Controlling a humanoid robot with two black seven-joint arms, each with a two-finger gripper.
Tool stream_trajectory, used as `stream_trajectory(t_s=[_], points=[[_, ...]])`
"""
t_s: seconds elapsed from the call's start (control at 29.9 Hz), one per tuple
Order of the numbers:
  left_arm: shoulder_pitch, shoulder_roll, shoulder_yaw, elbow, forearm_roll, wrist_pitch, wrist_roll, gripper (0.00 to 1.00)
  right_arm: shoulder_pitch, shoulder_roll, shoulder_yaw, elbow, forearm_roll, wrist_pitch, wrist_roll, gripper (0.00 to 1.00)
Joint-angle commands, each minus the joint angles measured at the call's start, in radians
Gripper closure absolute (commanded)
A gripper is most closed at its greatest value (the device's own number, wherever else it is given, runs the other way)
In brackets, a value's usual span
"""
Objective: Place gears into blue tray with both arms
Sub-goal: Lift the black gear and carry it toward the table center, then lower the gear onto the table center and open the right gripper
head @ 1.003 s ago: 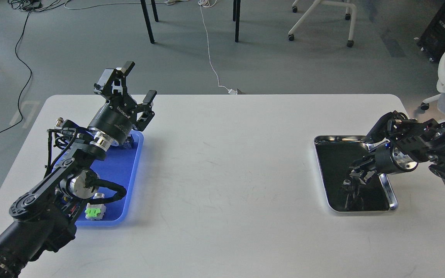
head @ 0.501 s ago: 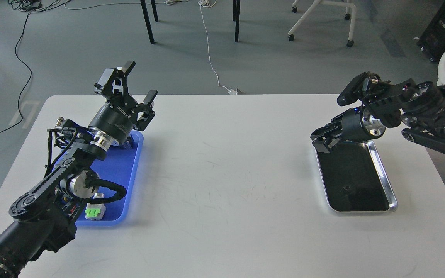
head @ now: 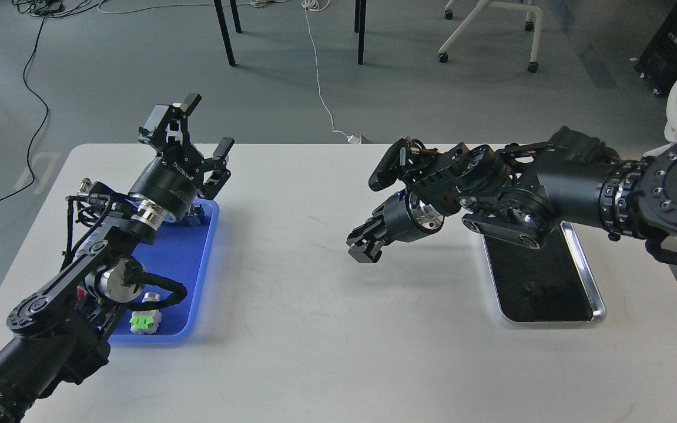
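The blue tray [head: 169, 258] lies at the table's left side, partly under my left arm. My left gripper [head: 206, 125] is raised over the tray's far end, its fingers spread wide open with nothing between them. My right gripper [head: 364, 249] hovers above the middle of the table, left of the black tray, pointing down and left. Its fingers are pressed together, and any gear between them is too small to make out. One tiny black gear [head: 528, 288] lies in the black tray. A small dark piece [head: 195, 216] sits at the blue tray's far end, half hidden by my left wrist.
The black tray with a silver rim [head: 592, 281] sits at the right under my right forearm. A green-capped push-button switch [head: 144, 322] rests in the blue tray's near corner. Chair and table legs stand on the floor beyond the table's far edge.
My right gripper rose out of the black tray and swung left, to above the table's middle. My left arm shifted very slightly and stays open.
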Motion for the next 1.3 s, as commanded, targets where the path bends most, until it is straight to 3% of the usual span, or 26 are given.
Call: stream_trajectory(t_s=[0.0, 0.87, 1.17, 1.27], points=[[0.004, 0.007, 0.0, 0.001, 0.0, 0.0, -0.002, 0.02, -0.019, 0.008, -0.016, -0.013, 0.049, -0.004, 0.0, 0.86], [0.007, 0.014, 0.0, -0.001, 0.0, 0.001, 0.0, 0.02, -0.082, 0.008, -0.04, 0.029, 0.132, -0.066, 0.0, 0.83], [0.007, 0.013, 0.0, -0.001, 0.0, 0.001, 0.0, 0.02, -0.082, 0.008, -0.083, 0.023, 0.132, -0.089, 0.0, 0.72], [0.007, 0.013, 0.0, -0.001, 0.0, 0.001, -0.002, 0.02, -0.081, 0.008, -0.083, 0.023, 0.132, -0.089, 0.0, 0.61]])
